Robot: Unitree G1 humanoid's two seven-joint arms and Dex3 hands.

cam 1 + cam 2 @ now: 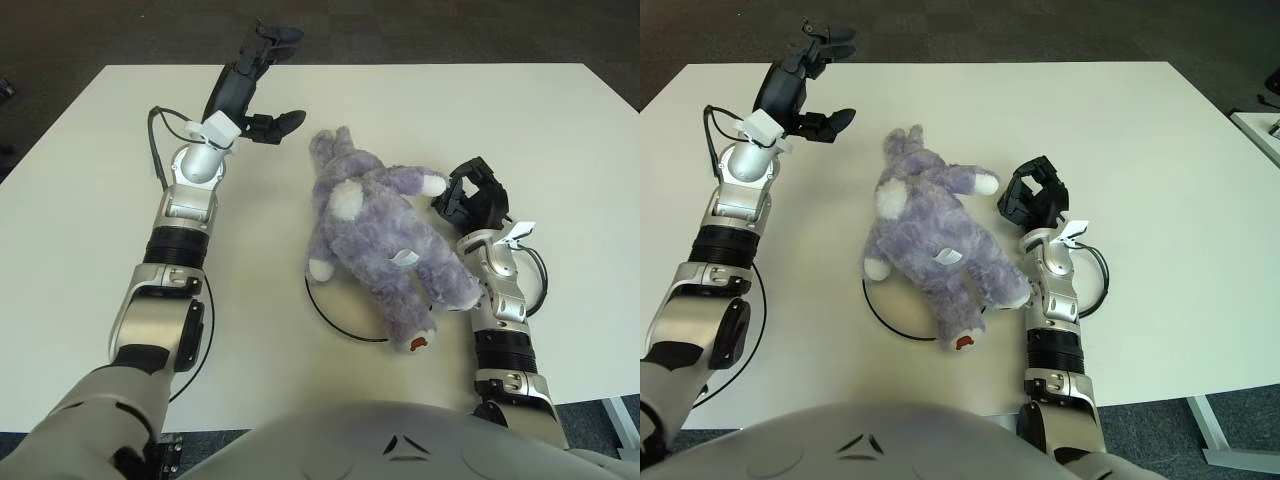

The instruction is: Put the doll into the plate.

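The doll (380, 235) already lies across the plate (325, 312) near the table's (90, 200) middle; left hand (255, 85) hovers spread and empty, right hand (472, 197) curled, holding nothing

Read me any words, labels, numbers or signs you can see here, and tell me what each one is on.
None can be read.
Purple doll: a small white tag on its body, nothing legible on it.
Right hand: a white tag at its wrist, nothing legible either.
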